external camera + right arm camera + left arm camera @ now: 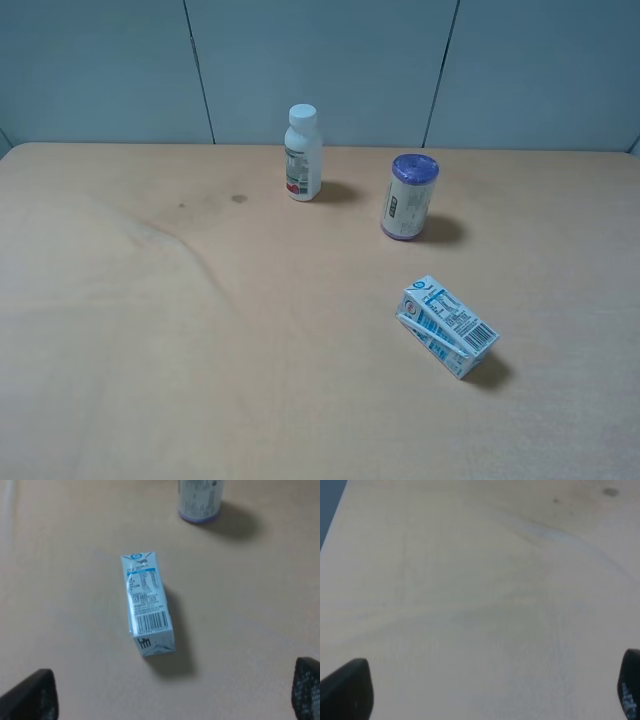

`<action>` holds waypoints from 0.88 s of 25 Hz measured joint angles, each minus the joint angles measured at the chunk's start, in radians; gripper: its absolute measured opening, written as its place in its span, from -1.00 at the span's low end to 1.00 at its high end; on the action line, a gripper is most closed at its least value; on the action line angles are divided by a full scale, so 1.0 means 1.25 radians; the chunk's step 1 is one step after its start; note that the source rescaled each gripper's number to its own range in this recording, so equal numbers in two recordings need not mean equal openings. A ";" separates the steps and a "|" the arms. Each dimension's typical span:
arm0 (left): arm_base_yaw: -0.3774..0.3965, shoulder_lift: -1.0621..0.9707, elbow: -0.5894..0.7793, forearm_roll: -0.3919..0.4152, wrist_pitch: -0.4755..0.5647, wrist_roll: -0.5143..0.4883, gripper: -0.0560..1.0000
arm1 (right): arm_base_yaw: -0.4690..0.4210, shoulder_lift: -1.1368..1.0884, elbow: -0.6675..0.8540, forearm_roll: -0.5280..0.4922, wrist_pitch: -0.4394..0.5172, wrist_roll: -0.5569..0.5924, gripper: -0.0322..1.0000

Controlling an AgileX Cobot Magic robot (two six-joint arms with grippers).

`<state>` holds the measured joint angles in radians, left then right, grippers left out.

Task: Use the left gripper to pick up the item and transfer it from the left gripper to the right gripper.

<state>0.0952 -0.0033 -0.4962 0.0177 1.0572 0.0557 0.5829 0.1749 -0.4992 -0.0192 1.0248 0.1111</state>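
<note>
One drink carton [147,603] lies on its side on the tan surface [150,330], barcode face up, ahead of the right claw [172,695] and between its wide-spread fingers without touching them. The left claw [490,692], likewise spread wide and holding nothing, hovers over bare surface well apart from the carton. Beyond stand one purple-lidded can [408,197] and, farthest, one white bottle [303,153].

Carton [447,326] flat on table [150,330]
</note>
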 joint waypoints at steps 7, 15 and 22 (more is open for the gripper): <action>0.000 0.000 0.000 0.000 0.000 0.000 0.94 | 0.000 0.000 0.000 0.000 -0.001 0.000 1.00; 0.000 0.000 0.000 0.000 0.000 0.000 0.94 | 0.000 0.000 0.000 0.000 -0.001 0.003 1.00; 0.000 0.000 0.000 0.000 0.000 0.000 0.94 | -0.010 0.000 0.000 0.000 -0.002 0.003 1.00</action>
<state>0.0952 -0.0033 -0.4962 0.0177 1.0572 0.0557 0.5704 0.1749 -0.4992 -0.0192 1.0226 0.1143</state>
